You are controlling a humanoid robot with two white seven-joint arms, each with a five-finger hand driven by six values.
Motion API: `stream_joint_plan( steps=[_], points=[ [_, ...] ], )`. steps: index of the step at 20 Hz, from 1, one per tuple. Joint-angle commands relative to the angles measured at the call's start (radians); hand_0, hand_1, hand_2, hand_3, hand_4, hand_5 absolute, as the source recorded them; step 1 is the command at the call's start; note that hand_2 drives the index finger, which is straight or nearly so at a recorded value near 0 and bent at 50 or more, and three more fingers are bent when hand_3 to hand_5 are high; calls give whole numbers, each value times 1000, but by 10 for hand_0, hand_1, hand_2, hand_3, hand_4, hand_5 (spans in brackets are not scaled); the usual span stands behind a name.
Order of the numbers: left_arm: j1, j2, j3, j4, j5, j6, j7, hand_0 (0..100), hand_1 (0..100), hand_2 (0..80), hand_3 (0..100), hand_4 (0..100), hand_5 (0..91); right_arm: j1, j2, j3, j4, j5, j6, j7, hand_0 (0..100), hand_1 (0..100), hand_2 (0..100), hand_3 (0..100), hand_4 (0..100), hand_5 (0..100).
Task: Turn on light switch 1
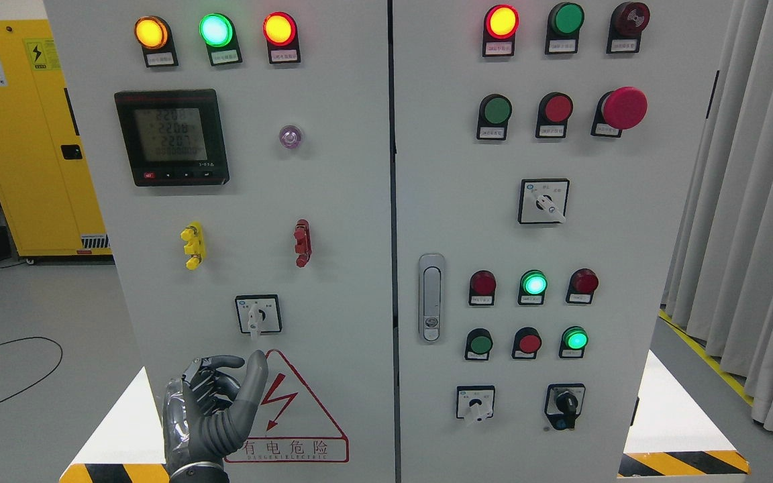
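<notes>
Grey cabinet panel (333,201), rotary switch (258,314) just above left hand's (209,412) half-curled, empty fingers (252,382).

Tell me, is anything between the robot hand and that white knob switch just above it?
No. In the head view, only bare grey panel separates the left robot hand from the rotary switch.
</notes>
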Motion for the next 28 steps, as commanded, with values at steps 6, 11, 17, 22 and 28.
stream_joint_plan(
  steps=[6,11,17,22,28],
  points=[
    [-56,-13,-4,35,-27,34,3,170,676,544,896,846,772,0,0,0,0,-1,0,0,0,500,40,0,0,0],
    [-62,-15,-6,35,-44,51,3,173,678,544,897,847,775,0,0,0,0,0,0,0,0,500,40,0,0,0],
    [-87,-18,-10,50,-48,58,3,182,677,545,897,848,779,0,0,0,0,0,0,0,0,500,40,0,0,0],
    [-102,-19,-18,55,-50,69,3,198,673,547,899,848,779,0,0,0,0,0,0,0,0,500,40,0,0,0],
    [-107,-19,-17,58,-50,71,4,267,674,550,906,849,780,0,0,0,0,-1,0,0,0,500,40,0,0,0]
  ],
)
